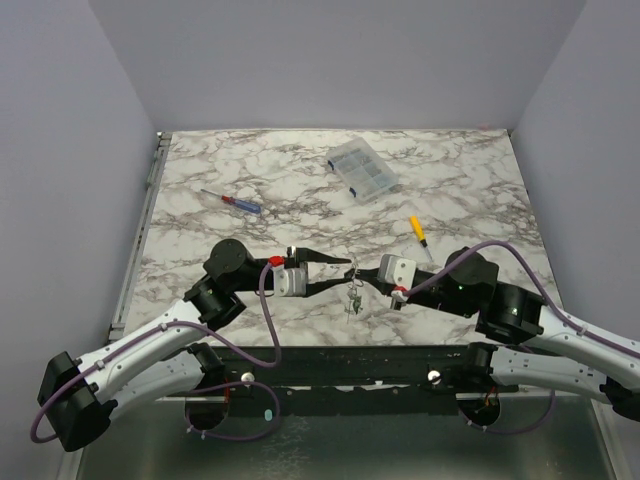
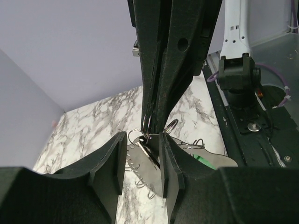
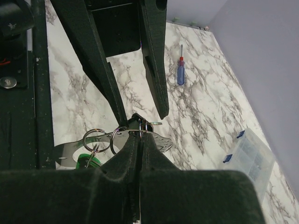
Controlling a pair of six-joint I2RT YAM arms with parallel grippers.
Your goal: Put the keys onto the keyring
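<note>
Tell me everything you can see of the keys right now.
The keys are a broad, flat, silvery metal plate with small holes, along with wire rings. They hang above the marble table between both arms. The right end effector is shut on the keys' top; the left end effector, open, flanks it.

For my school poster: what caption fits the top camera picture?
Left gripper and right gripper meet above a marble table, keys dangling between them.
</note>
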